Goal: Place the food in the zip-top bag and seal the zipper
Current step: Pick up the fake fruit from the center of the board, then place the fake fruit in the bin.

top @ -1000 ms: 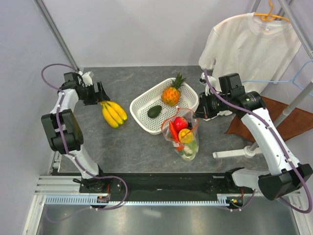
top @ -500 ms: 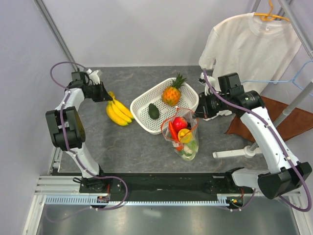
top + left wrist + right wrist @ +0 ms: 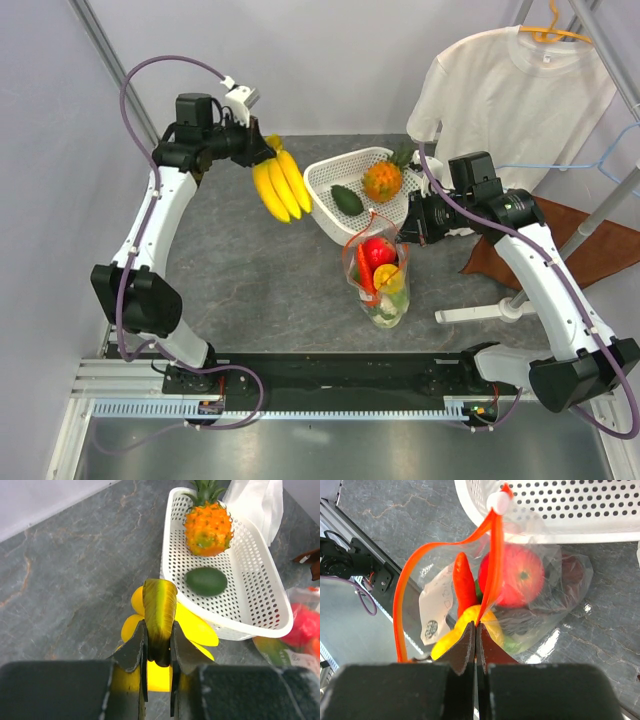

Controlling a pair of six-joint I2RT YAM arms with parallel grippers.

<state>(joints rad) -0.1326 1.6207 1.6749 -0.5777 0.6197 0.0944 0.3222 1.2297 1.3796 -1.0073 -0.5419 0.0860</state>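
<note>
My left gripper [image 3: 262,148] is shut on the stem of a yellow banana bunch [image 3: 280,185], which hangs in the air left of the white mesh basket [image 3: 322,178]. In the left wrist view the greenish stem [image 3: 160,605] sits between the pads of the gripper [image 3: 159,645]. My right gripper [image 3: 476,630] is shut on the red-orange zipper [image 3: 492,565], holding the zip-top bag [image 3: 385,275] open and upright. A red round fruit [image 3: 517,577], a red chili [image 3: 465,587] and a yellow piece [image 3: 455,632] lie inside. The zipper's white end piece [image 3: 497,502] touches the basket rim.
The basket holds a pineapple [image 3: 382,180] and an avocado [image 3: 347,200]. A white T-shirt [image 3: 510,95] hangs on a rack at the back right, over a brown cloth [image 3: 590,250]. The rack's white foot [image 3: 480,315] lies right of the bag.
My left gripper closed on the bananas, lifted them off the table and carried them right, up to the basket. The basket and bag shifted a little to the right.
</note>
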